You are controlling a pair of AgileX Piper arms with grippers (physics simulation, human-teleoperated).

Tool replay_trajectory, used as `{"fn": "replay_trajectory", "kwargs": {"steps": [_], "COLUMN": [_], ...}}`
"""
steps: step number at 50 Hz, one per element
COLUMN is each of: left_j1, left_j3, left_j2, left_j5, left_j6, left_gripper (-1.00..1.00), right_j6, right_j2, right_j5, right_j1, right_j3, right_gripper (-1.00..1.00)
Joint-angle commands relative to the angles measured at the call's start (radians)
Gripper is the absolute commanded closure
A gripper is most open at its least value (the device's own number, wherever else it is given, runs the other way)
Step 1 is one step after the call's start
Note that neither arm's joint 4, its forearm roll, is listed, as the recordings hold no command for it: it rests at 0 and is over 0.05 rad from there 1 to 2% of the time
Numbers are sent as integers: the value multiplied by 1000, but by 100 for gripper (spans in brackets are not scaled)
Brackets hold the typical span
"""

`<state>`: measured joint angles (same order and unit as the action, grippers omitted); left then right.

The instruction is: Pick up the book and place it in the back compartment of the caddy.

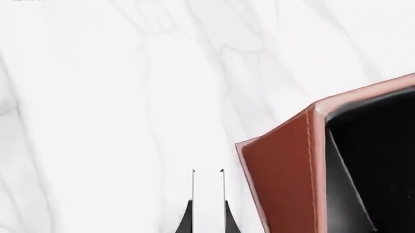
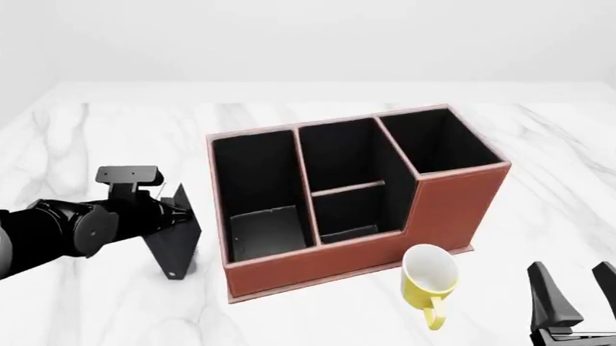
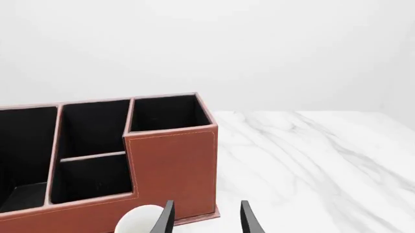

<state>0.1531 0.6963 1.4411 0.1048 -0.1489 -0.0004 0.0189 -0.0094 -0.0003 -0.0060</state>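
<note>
The book [image 2: 176,246] hangs as a flat black panel from my left gripper [image 2: 161,215], which is shut on it, just left of the caddy's near left corner. In the left wrist view the book [image 1: 207,191] shows edge-on, with white pages between two thin black covers, in my left gripper [image 1: 207,221]. Whether it touches the table I cannot tell. The reddish-brown caddy [image 2: 337,263] stands mid-table, and its corner [image 1: 279,179] lies beside the book. The back compartment [image 2: 351,215] is the middle cell behind the small low-walled one. My right gripper [image 2: 570,270] is open at the near right, its fingers holding nothing [image 3: 207,205].
A yellow mug [image 2: 428,277] stands upright against the caddy's near wall, between the caddy and my right gripper; its pale rim [image 3: 137,219] shows by the right fingers. White marble tabletop [image 2: 86,137] stretches to the left of the caddy.
</note>
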Motion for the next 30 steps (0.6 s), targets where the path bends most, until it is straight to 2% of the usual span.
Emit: {"fn": "replay_trajectory", "kwargs": {"steps": [1,11,17,20,21,22,23,24,25,30], "left_j1": [-2,-32,-21,-12,-12,-24,-22,-22,-15,9], "left_j3": [23,91,144,228,229,314,357,358,407,543], "left_j2": [-99,-228,-291,-323,-323,-346,-353,-353,-360,-369], "left_j5": [82,208,293,372,373,426,451,451,486,563], "left_j6": [23,96,111,173,173,215,231,231,247,318], "left_gripper": [100,100,100,100,100,100,100,100,100,100], "right_j6": [0,0,0,0,0,0,0,0,0,0], "right_j2": [0,0,0,0,0,0,0,0,0,0], "right_j5": [0,0,0,0,0,0,0,0,0,0], "right_j1": [0,0,0,0,0,0,0,0,0,0], "right_j3": [0,0,0,0,0,0,0,0,0,0], "right_gripper": [-100,-100,-100,-100,-100,-100,-100,-100,-100,-100]}}
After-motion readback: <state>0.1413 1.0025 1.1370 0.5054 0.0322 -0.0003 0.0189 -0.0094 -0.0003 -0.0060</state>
